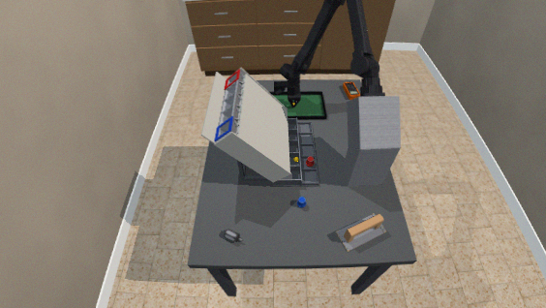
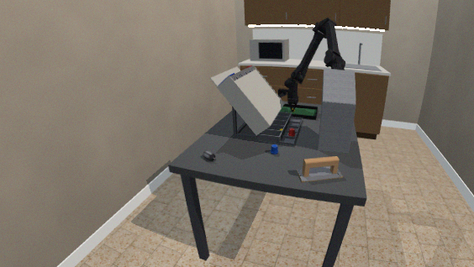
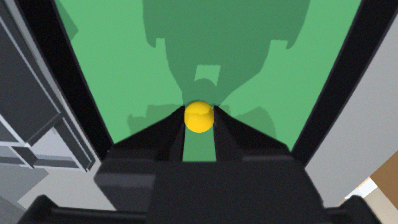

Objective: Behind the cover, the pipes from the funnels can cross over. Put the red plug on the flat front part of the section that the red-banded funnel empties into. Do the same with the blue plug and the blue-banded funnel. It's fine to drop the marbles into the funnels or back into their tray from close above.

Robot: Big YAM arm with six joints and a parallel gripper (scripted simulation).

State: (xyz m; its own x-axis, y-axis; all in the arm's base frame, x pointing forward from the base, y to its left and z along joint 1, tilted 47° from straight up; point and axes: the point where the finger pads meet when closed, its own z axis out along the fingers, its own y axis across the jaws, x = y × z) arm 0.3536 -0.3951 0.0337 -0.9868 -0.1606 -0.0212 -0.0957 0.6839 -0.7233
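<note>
My gripper (image 3: 199,112) is shut on a yellow marble (image 3: 199,116) low over the green marble tray (image 1: 304,105); it also shows in the top view (image 1: 293,103) and the exterior view (image 2: 292,108). The tilted beige cover (image 1: 257,127) has a red-banded funnel (image 1: 232,78) at its far top corner and a blue-banded funnel (image 1: 224,129) at its near top corner. The sectioned bin (image 1: 303,151) lies at the cover's foot. The red plug (image 1: 310,161) stands on the flat front part of the second-nearest section, and another yellow marble (image 1: 295,159) lies in that section. The blue plug (image 1: 301,202) stands on the table in front of the bin.
A tall grey block (image 1: 379,130) stands right of the bin. An orange device (image 1: 351,89) lies near the arm's base. A wooden-handled trowel (image 1: 364,230) lies at the front right and a small dark object (image 1: 230,236) at the front left.
</note>
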